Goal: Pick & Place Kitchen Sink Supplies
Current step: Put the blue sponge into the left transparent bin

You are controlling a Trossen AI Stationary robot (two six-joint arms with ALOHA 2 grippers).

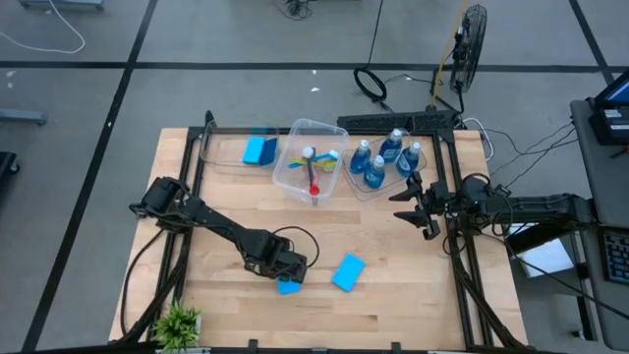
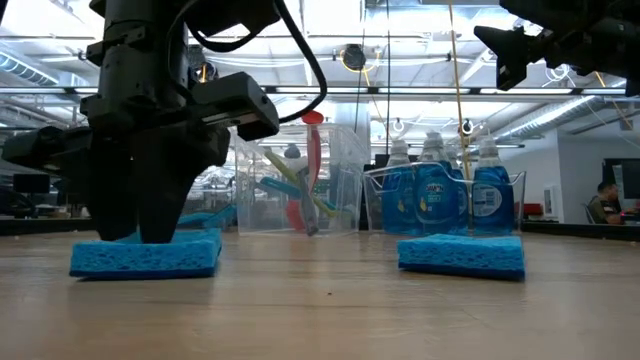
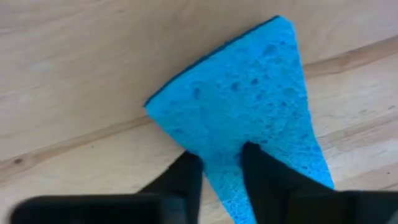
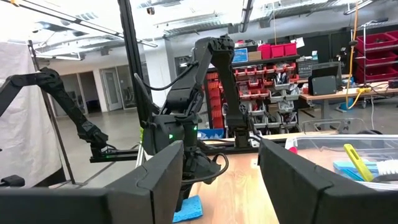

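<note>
A flat blue sponge (image 3: pixel 249 93) lies on the wooden table near its front. My left gripper (image 3: pixel 221 171) comes down on it from above and is closing on it. A second blue sponge (image 1: pixel 348 272) lies flat to its right. At the back stand three clear tubs: one holds a sponge (image 1: pixel 258 150), one holds brushes (image 1: pixel 313 169), and one holds bottles of blue liquid (image 1: pixel 383 157). My right gripper (image 1: pixel 418 202) hangs open in the air at the table's right side, touching nothing. My left gripper has a narrow strip of the sponge's near end (image 3: pixel 222 165) between its two fingers. One finger (image 3: pixel 186 177) stands at the sponge's edge, and the other (image 3: pixel 264 171) stands over its top face. The fingers point steeply down. The sponge lies flat on the table (image 2: pixel 145 257).
A small green plant (image 1: pixel 177 322) stands at the near left corner. A black frame runs along the table's left, right and far edges (image 1: pixel 454 246). Bare wood lies between the two loose sponges and the tubs.
</note>
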